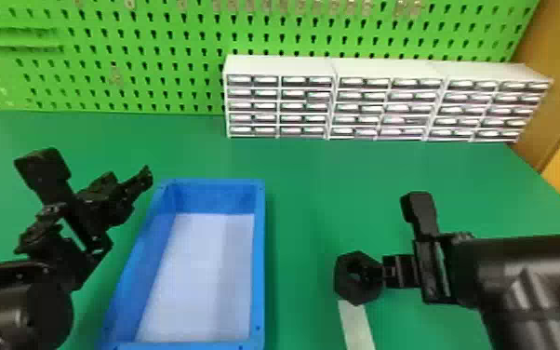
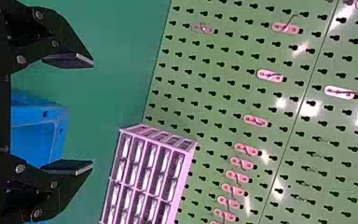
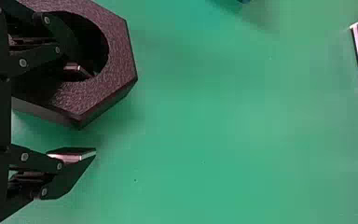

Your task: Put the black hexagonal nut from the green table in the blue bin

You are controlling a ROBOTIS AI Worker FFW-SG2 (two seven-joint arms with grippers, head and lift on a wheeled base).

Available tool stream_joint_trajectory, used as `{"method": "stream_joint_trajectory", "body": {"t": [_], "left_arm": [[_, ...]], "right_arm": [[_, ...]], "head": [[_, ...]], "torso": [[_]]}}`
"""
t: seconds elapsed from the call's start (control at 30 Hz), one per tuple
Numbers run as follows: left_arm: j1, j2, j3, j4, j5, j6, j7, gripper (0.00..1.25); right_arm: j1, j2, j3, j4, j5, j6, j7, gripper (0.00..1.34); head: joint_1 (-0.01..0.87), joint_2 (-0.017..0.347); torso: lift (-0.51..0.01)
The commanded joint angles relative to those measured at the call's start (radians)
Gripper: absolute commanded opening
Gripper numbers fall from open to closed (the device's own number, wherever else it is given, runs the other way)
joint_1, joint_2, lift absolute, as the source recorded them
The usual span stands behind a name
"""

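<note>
Right of the blue bin (image 1: 259,260), the black hexagonal nut (image 1: 353,293) is at the upper end of a pale strip, on or just over the green table (image 1: 307,195). My right gripper (image 1: 383,273) is at its right side. In the right wrist view, my right gripper (image 3: 87,112) stands open: one finger reaches into the hole of the nut (image 3: 116,56), the other is outside it, with a gap to its flat side. My left gripper (image 1: 128,188) is beside the bin's far left corner; in the left wrist view that left gripper (image 2: 86,113) is open and holds nothing.
White drawer cabinets (image 1: 279,65) stand in a row at the table's back, before a green pegboard (image 1: 153,60). The bin's raised walls lie between my two arms. A pale strip (image 1: 357,326) runs from the nut toward the near edge.
</note>
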Motion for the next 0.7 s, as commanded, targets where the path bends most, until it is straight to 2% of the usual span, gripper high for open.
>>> {"method": "stream_joint_trajectory", "body": {"t": [0.0,0.1,0.27,0.37,0.67], "left_arm": [[0.0,0.0,0.0,0.001,0.0,0.0,0.0,0.77],[0.0,0.0,0.0,0.001,0.0,0.0,0.0,0.77],[0.0,0.0,0.0,0.001,0.0,0.0,0.0,0.77],[0.0,0.0,0.0,0.001,0.0,0.0,0.0,0.77],[0.0,0.0,0.0,0.001,0.0,0.0,0.0,0.77]], "right_arm": [[-0.002,-0.002,0.006,0.001,0.006,0.003,0.0,0.58],[-0.002,-0.003,0.012,0.001,0.012,0.006,0.0,0.46],[-0.006,-0.003,0.022,0.001,0.022,0.012,0.0,0.4],[-0.008,-0.003,0.03,0.001,0.029,0.015,0.0,0.31],[-0.008,-0.005,0.03,0.001,0.029,0.015,0.0,0.29]], "head": [[0.691,0.009],[0.691,0.009],[0.691,0.009],[0.691,0.009],[0.691,0.009]], "torso": [[-0.097],[-0.097],[-0.097],[-0.097],[-0.097]]}}
